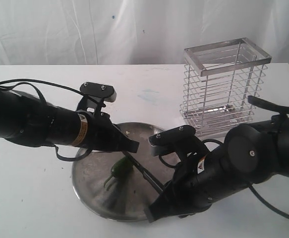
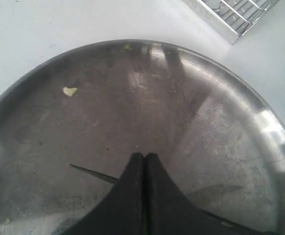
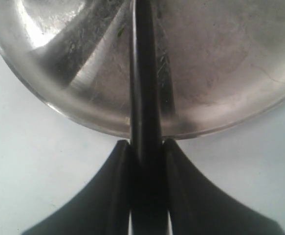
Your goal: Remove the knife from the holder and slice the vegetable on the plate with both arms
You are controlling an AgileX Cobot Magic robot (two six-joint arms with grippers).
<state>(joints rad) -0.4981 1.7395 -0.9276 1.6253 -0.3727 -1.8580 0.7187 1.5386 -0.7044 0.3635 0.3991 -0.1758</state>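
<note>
The steel plate (image 1: 92, 193) lies on the white table, and the green chilli (image 1: 118, 168) sits on it just under my left gripper (image 1: 133, 145). In the left wrist view that gripper (image 2: 144, 155) is shut, with a thin green sliver (image 2: 144, 223) showing between its fingers. My right gripper (image 1: 153, 212) at the plate's near rim is shut on the knife's black handle (image 3: 144, 147). The dark blade (image 1: 143, 173) runs across the plate towards the chilli. The blade's tip (image 2: 91, 172) shows beside the left fingers. The wire holder (image 1: 223, 87) stands empty at the back right.
Small green scraps (image 2: 70, 91) lie on the plate (image 2: 220, 122). The holder's base (image 2: 235, 17) is just beyond the plate's far rim. A white curtain hangs behind the table. The right arm's bulk covers the table in front of the holder.
</note>
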